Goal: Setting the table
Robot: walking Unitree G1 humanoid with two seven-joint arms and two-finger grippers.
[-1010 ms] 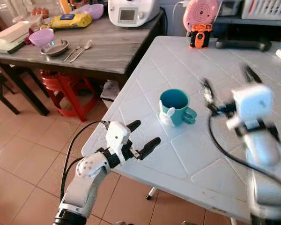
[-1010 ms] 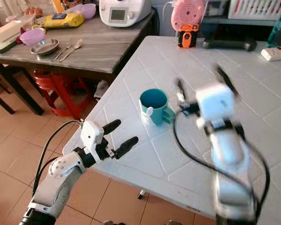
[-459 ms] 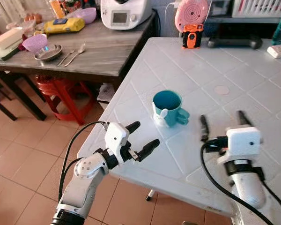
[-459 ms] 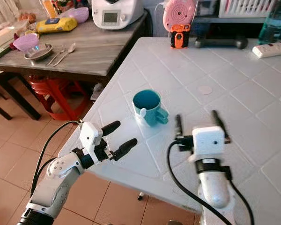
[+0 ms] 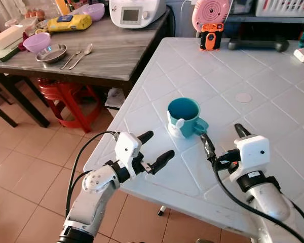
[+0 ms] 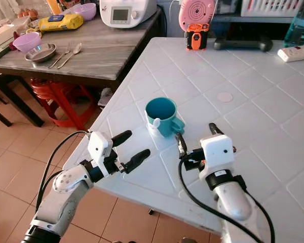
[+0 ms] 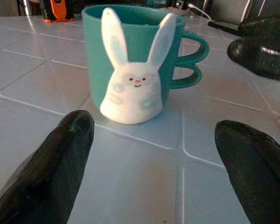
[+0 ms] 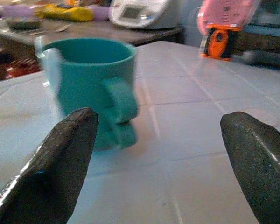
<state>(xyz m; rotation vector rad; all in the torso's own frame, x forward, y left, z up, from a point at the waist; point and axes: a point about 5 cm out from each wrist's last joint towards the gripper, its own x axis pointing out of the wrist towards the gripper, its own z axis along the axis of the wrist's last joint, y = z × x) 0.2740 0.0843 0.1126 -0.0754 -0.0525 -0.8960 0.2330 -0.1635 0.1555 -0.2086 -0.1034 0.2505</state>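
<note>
Right pincer (image 5: 222,136) spread wide, empty, hovering low over white tiled worktop (image 5: 273,96), just beside teal bunny mug (image 5: 185,117) on handle side. Left pincer (image 5: 154,149) likewise agape, holding nothing, at worktop's near edge, aimed at mug's rabbit face. Mug upright near worktop corner. Grey side worktop (image 5: 111,48) beyond carries steel bowl (image 5: 51,52), cutlery (image 5: 80,54).

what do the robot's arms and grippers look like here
Both arms are silver-grey metal tubes with rounded joints. Each ends in a white boxy wrist housing carrying two long, rounded black fingers: left gripper, right gripper. Black cables loop loosely from each wrist housing back along the forearm. A small black mark can be made out on the right wrist housing.
</note>
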